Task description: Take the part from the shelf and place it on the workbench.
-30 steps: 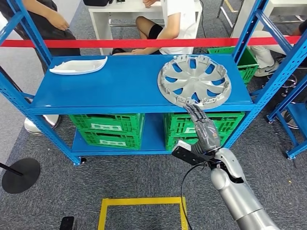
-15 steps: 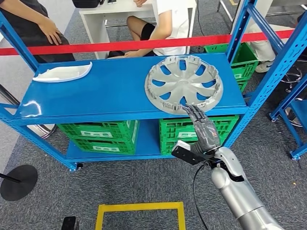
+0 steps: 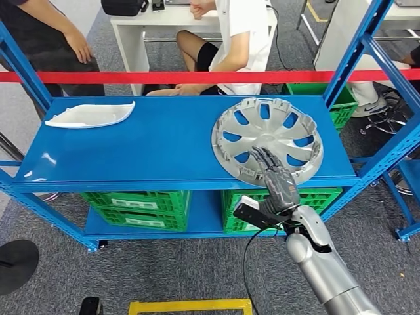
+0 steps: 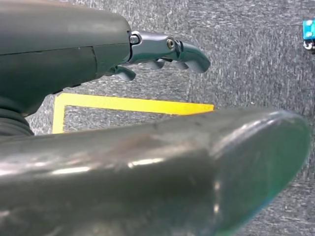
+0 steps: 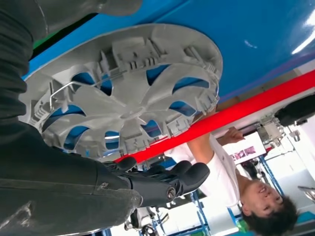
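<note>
Two robot hands are yours to watch. Your right robot hand (image 3: 277,180) reaches over the front edge of the blue shelf (image 3: 148,141), its dark fingers (image 3: 265,159) stretched out flat and apart, lying over the near rim of the silver wheel cover (image 3: 267,138). From the head view you cannot tell whether they press on the rim or sit just above it; nothing is gripped, and the hand is spread wide. In the right wrist view you see the same hand (image 5: 163,179) extended with straight fingers, with the wheel cover (image 5: 126,93) lying flat on the shelf beyond it, ribbed inner side up. The wheel cover sits at the right end of the top shelf, its near rim at the shelf's front edge. A white curved trim piece (image 3: 89,115) lies at the far left end of the same shelf, well apart from the cover. Green crates (image 3: 138,207) stand on the lower shelf. Your left robot hand (image 4: 159,51) hangs above the grey carpet near a yellow floor line (image 4: 130,104), fingers gently curved and holding nothing. A red tape (image 3: 198,77) runs behind the shelf, and people (image 3: 237,39) sit beyond it at a white worktop (image 3: 144,16)
</note>
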Controlling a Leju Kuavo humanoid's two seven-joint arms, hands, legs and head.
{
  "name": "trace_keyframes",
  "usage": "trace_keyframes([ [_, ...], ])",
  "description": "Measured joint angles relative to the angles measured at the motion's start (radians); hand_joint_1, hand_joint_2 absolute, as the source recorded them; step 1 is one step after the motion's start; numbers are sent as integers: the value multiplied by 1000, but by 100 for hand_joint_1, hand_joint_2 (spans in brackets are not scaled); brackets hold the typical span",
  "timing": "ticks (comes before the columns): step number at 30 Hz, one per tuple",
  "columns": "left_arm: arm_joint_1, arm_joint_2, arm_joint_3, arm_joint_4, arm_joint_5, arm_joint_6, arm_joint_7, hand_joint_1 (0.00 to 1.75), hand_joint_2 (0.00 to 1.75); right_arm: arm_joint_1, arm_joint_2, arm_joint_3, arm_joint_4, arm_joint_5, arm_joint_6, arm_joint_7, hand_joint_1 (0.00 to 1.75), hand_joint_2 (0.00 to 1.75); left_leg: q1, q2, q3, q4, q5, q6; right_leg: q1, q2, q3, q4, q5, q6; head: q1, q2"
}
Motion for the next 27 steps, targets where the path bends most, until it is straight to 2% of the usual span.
trace_keyframes([
  [1,1,0,0,0,-1,2,0,0,0,5,0,1,0,0,0,0,0,175,-1,-1,11,0,-9,1,0,0,-28,14,-10,0,1,0],
  [2,3,-1,1,0,-2,4,0,0,0,9,0,2,0,-1,0,0,0,175,-2,-1,21,0,-16,1,0,-1,-41,-4,6,-1,2,0],
  [3,3,-1,1,0,-3,6,0,0,0,11,0,4,0,-1,0,0,0,175,-4,-1,30,0,-22,0,1,-2,-37,-55,48,-4,2,0],
  [4,3,-1,2,0,-4,6,0,0,0,11,-1,4,0,-1,0,0,0,175,-5,-2,39,0,-27,-1,3,-3,-20,-126,103,-8,1,0],
  [5,3,-2,2,0,-4,7,0,0,0,11,-1,5,0,-1,0,0,0,175,-6,-2,48,0,-32,-4,6,-5,-2,-188,144,-14,0,0],
  [6,2,-2,2,0,-5,7,0,0,0,10,-1,6,0,-2,0,0,0,175,-7,-3,55,-1,-37,-9,9,-7,12,-230,159,-20,0,0],
  [7,1,-2,2,0,-5,7,0,0,0,10,-1,6,-1,-2,1,0,0,175,-7,-3,61,-4,-43,-15,12,-8,19,-252,159,-26,1,0],
  [8,0,-3,2,0,-5,8,0,0,0,9,-1,7,-3,-2,1,0,0,175,-8,-3,64,-8,-44,-18,12,-8,22,-257,161,-28,2,0],
  [9,0,-3,3,0,-5,8,0,0,0,8,-1,8,-5,-2,1,0,0,175,-8,-2,65,-11,-47,-17,12,-8,25,-264,170,-26,3,0],
  [11,-1,-3,3,0,-5,8,-1,0,0,8,-1,8,-8,-2,1,0,0,175,-9,1,65,-16,-42,-8,10,-7,29,-277,212,-24,0,0],
  [12,-1,-3,3,0,-5,9,-1,0,0,8,-1,8,-8,-2,1,0,0,175,-9,2,64,-17,-41,-8,11,-7,27,-278,216,-25,-1,0],
  [13,0,-3,3,0,-5,9,-1,0,0,9,-1,8,-8,-2,1,0,0,175,-9,2,64,-19,-37,-11,12,-7,25,-278,219,-30,-2,0],
  [16,1,-3,3,0,-5,9,-1,0,0,11,-1,9,-8,-2,1,0,0,175,-8,2,61,-25,-31,-20,13,-6,18,-278,225,-35,-2,0],
  [21,2,-3,3,0,-5,9,0,0,0,12,-1,9,-8,-2,1,0,0,175,-7,2,57,-27,-24,-31,14,-6,14,-276,225,-36,-2,0],
  [27,2,-3,6,0,-6,9,1,0,0,14,-3,9,-8,11,11,4,0,175,-8,2,55,-27,-24,-32,13,-6,12,-277,224,-36,-1,0],
])
